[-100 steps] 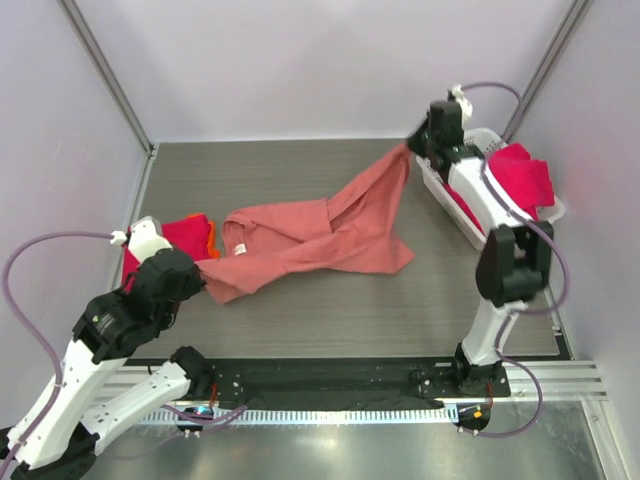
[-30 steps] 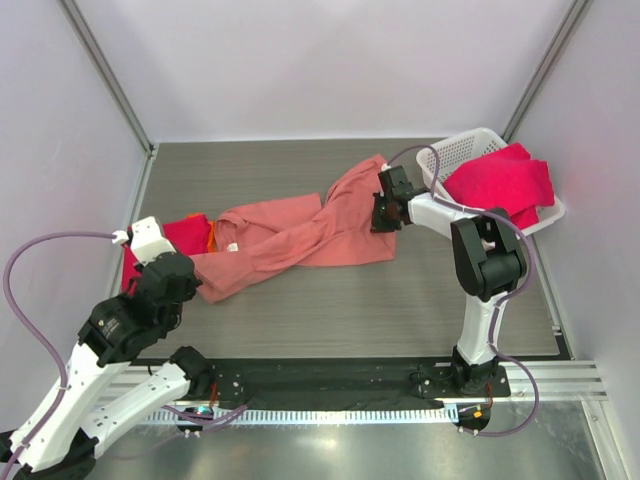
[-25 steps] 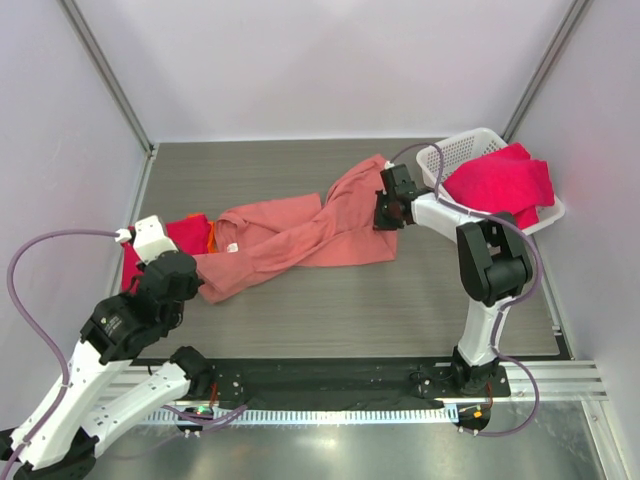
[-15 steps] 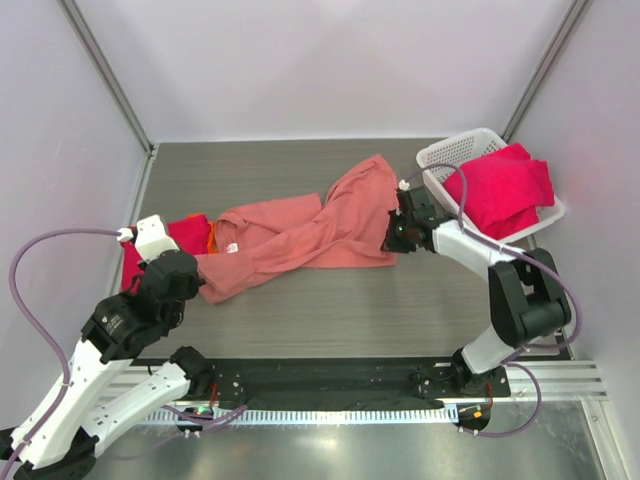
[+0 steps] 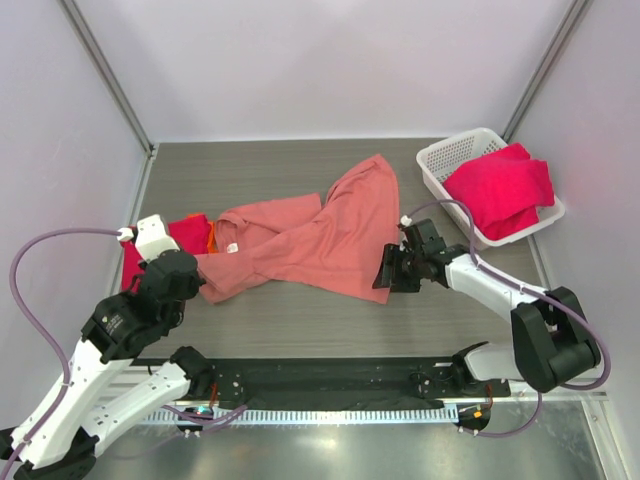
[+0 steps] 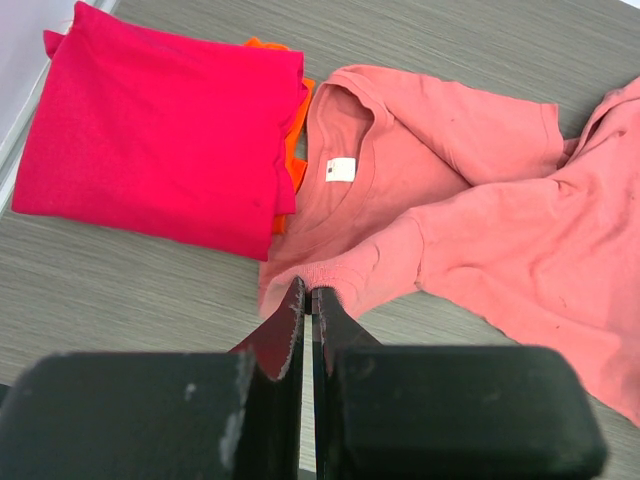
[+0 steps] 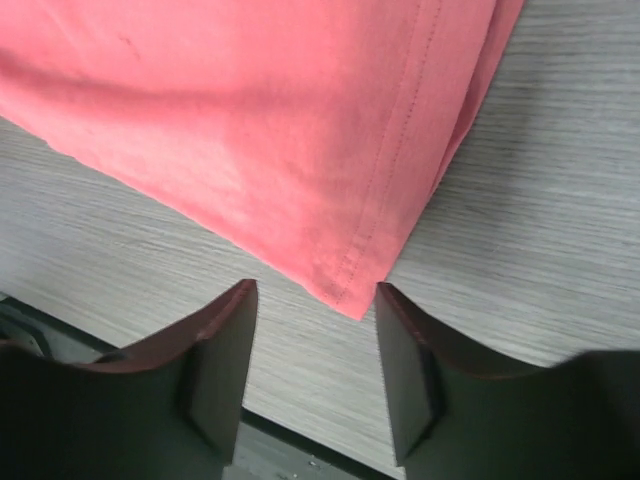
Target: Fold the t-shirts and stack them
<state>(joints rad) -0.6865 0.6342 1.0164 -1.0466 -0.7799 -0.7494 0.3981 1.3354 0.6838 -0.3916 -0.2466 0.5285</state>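
Note:
A salmon-pink t-shirt (image 5: pixel 310 235) lies crumpled across the middle of the table, its white neck label (image 6: pixel 341 170) facing up. My left gripper (image 5: pixel 197 283) is shut on the shirt's near-left edge (image 6: pixel 310 292), well above the table. My right gripper (image 7: pixel 315 290) is open just above the table, its fingers either side of the shirt's near-right hem corner (image 7: pixel 350 296); in the top view this gripper (image 5: pixel 388 275) sits right of the shirt. A folded crimson tee (image 6: pixel 160 130) lies at the far left. More crimson tees (image 5: pixel 500 190) sit in the basket.
The white mesh basket (image 5: pixel 445 155) stands at the back right. An orange cloth edge (image 6: pixel 296 150) pokes out from under the folded crimson tee. A black rail (image 5: pixel 320 380) runs along the table's near edge, close to my right gripper.
My right gripper has moved from beside the basket toward the near edge, and the shirt's right hem corner has come nearer with it. The left arm has not moved.

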